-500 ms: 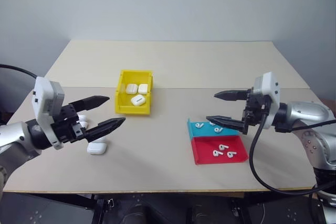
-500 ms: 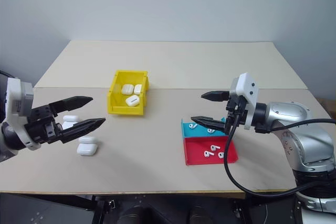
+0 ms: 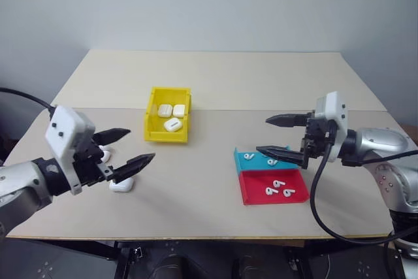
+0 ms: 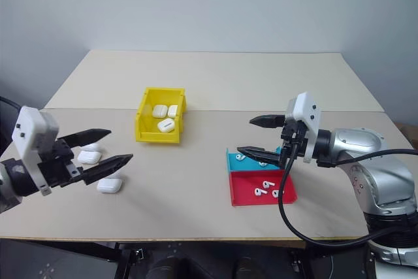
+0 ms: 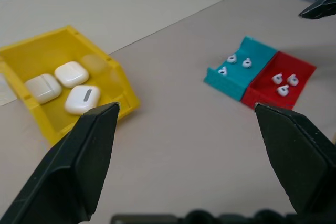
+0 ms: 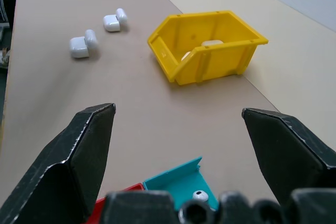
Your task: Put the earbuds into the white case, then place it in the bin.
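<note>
The left gripper (image 3: 127, 147) has shifted since half a second ago, its white wrist block now turned up and its lower finger pointing past the white case (image 3: 121, 185) on the table and partly covering it; the right gripper (image 3: 275, 135) hangs where it was. Both sets of jaws stand wide apart and hold nothing. The left fingers (image 4: 104, 166) hover above the tabletop, clear of two open white cases: one lies just beside the lower fingertip, the other case (image 4: 89, 157) sits between the two fingers as seen from the head. The right gripper's lower finger reaches over the far edge of the teal tray (image 3: 247, 159) without touching it. Loose earbuds (image 5: 232, 59) lie in that tray, and more earbuds (image 3: 279, 188) rest in the red tray (image 3: 253, 191), which touches the teal one on its near side. The yellow bin (image 3: 151, 132) stands near the middle of the table (image 3: 215, 83), well apart from both grippers, with three closed cases (image 5: 72, 74) already inside. In the right wrist view the two open cases (image 6: 83, 44) lie to the left of the bin, lids up. Nothing stands between the left gripper and the cases, or between the right gripper and the trays.
</note>
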